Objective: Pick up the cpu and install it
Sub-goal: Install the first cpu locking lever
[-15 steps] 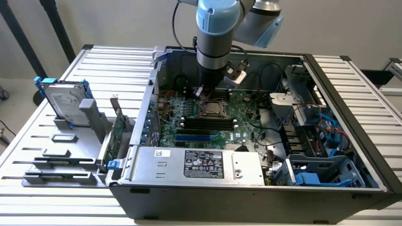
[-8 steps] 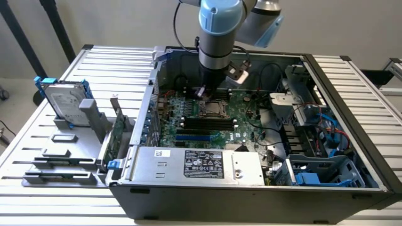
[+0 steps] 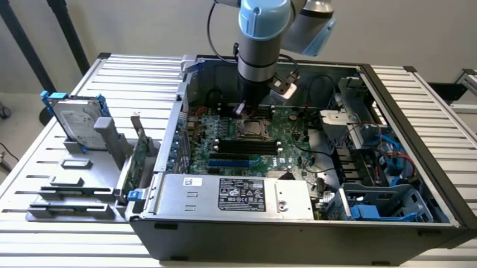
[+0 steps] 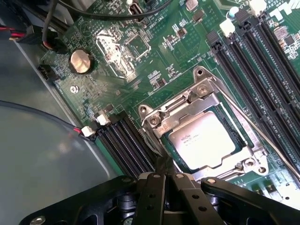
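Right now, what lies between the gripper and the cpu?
In the wrist view, the socket's metal frame edge lies between the shut gripper and the cpu seated in it.

metal frame [image 4: 154,123] rimming cpu [image 4: 202,139], top clear

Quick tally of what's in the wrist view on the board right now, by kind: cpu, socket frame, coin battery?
cpu, seated in the socket: 1
metal socket frame: 1
coin battery: 1
Total: 3
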`<act>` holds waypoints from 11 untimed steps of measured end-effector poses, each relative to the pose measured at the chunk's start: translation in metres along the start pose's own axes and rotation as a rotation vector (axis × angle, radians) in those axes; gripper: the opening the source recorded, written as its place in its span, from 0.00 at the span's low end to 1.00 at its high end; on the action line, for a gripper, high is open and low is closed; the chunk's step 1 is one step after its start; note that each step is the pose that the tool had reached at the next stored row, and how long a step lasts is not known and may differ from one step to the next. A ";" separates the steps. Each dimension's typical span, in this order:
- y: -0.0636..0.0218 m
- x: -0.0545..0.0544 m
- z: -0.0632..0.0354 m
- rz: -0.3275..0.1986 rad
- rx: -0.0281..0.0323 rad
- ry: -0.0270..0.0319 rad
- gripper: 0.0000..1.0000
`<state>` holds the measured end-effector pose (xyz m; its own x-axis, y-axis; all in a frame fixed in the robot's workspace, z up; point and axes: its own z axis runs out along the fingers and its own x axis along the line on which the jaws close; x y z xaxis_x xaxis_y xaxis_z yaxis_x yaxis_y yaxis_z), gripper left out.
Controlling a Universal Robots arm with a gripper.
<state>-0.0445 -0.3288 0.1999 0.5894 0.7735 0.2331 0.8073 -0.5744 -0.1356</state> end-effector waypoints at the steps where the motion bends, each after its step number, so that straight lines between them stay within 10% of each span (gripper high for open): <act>1: -0.0002 0.000 -0.0013 0.001 0.0022 -0.0017 0.11; 11: -0.0047 -0.001 -0.0052 0.007 0.0207 -0.0157 0.11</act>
<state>-0.0493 -0.3287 0.2052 0.5954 0.7736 0.2170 0.8034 -0.5743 -0.1571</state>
